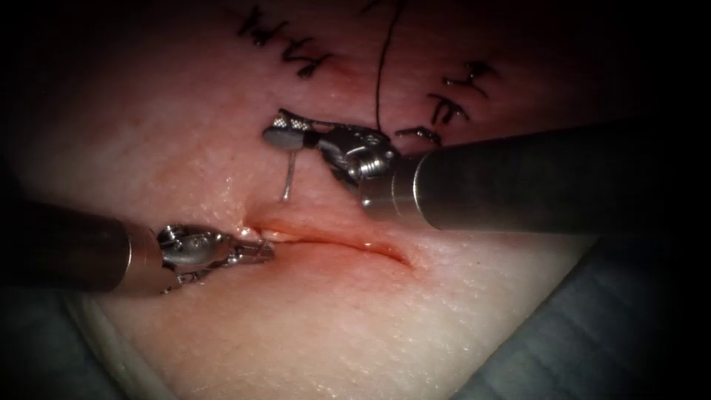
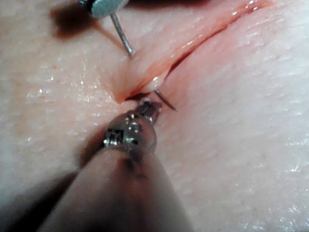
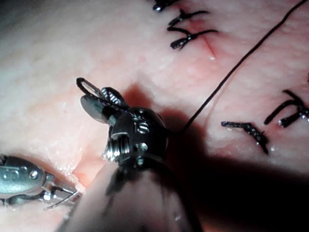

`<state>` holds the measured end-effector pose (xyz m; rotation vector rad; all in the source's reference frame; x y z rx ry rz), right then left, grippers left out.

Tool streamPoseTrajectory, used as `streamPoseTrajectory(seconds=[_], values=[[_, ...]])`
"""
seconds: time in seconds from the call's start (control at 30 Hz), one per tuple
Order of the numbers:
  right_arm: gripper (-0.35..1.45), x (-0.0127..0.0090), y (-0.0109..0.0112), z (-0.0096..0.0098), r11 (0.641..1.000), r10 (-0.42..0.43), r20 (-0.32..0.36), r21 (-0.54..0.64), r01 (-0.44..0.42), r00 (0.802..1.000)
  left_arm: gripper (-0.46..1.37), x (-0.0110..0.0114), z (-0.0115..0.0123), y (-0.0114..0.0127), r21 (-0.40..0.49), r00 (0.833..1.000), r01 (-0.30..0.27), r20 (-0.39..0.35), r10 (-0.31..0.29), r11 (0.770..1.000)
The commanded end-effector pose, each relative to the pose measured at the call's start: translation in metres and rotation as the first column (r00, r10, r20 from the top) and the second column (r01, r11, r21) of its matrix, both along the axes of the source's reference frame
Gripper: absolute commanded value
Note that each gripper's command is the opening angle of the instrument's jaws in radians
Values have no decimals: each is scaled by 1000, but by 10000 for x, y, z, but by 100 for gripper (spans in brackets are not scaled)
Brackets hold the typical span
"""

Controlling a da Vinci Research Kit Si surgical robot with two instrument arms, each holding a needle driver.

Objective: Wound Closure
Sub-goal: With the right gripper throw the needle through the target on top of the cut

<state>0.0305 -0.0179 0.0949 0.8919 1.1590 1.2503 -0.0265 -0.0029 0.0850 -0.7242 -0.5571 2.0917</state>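
Pale pork tissue [image 1: 311, 333] carries a cut [image 1: 333, 241] that runs across its middle, its lips wet with red fluid [image 1: 355, 248]. The right tool [image 1: 285, 133] reaches in from the right edge of the tissue and its jaws are parted around the needle [image 1: 289, 178] near its blunt end. From there the needle slants down and enters the tissue on the far side of the cut, near the cut's left end. In the left wrist view the needle's sharp tip [image 2: 166, 100] pokes out from under the lip of the cut, just beside the left tool [image 2: 149, 110].

The left tool comes in from the left edge of the tissue and sits at the left end of the cut, its tip touching or almost touching the lip; its jaws look nearly together, but whether they pinch the lip or the needle tip I cannot tell.

Dark thread [image 1: 381, 67] runs from the far edge of the tissue down towards the right tool's wrist. Finished stitches with short cut ends [image 1: 296, 44] lie near the far edge, one group left of the thread and another [image 1: 452, 100] right of it. Apart from a mark like an S on the right tool's wrist, no brand, label or readable writing appears on the tools or the tissue.
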Motion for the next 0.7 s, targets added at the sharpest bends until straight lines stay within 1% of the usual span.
streamPoseTrajectory(seconds=[0.03,0.3,0.43,0.57,0.7], values=[[-35,2,-1,0,1000,-2,-9,17,2,1000,1,0,0,0,0,1000,0,1,0,1000],[-35,7,-7,1,994,10,-26,109,-7,1000,-2,0,0,0,0,1000,0,1,0,1000],[-35,7,-12,1,978,29,-31,207,-22,999,-3,0,0,0,0,1000,0,1,0,1000],[-35,7,-16,1,965,39,-33,260,-29,999,-4,0,0,0,0,1000,0,1,0,1000],[-35,9,-24,-1,954,37,-52,298,-19,998,-5,0,0,0,0,1000,0,1,0,1000]])
